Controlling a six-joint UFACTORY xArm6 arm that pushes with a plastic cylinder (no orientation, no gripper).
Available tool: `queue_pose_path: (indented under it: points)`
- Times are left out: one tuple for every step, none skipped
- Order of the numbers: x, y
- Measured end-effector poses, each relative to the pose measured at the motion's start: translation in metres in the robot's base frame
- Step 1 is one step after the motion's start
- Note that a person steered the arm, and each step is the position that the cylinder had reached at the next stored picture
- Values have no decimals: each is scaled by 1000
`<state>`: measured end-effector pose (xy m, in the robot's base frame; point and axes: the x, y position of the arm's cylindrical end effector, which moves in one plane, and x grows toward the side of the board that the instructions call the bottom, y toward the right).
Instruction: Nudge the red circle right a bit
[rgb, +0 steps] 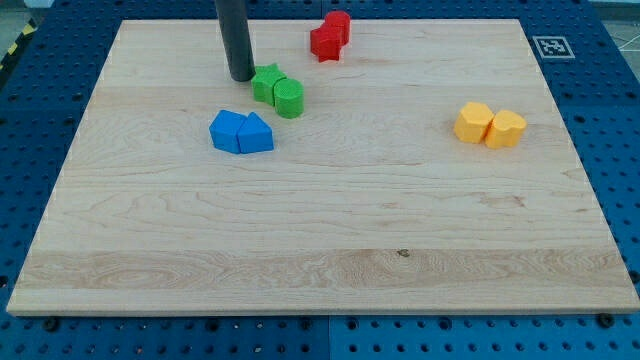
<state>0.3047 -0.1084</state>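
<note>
The red pair sits near the view's top, about midway across: two red blocks touching, one at (338, 25) and one lower-left of it at (324, 42). Which of them is the red circle I cannot tell for sure, since both look lumpy at this size; the upper one seems the rounder, so I take it as the likelier target. Below and to the view's left of them lie a green star (265, 82) and a green cylinder-like block (289, 97), touching each other, and further down a pair of blue blocks (241, 132), also side by side. Far off toward the view's right rests a yellow pair (489, 125), well clear of everything else. The wooden board (330, 260) is bare across its lower half. There is no pincer here at all, nothing to open, close or grip: the arm ends in a plain dark rod, and my tip (241, 77) rests on the board just beside the green star's left edge, perhaps touching it. That puts it below and to the left of the red pair, a fair place to start from, since a rightward nudge must come from the red block's left side; the tip would need to travel up the view first.
</note>
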Motion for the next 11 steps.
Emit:
queue_pose_path:
  points:
    - [-8,0]
    - [-8,22]
    - [-16,56]
    - [-44,60]
    - [-66,76]
    - [-100,90]
    - [-112,118]
    - [-111,151]
    - [-111,169]
    - [-112,182]
    - [-112,208]
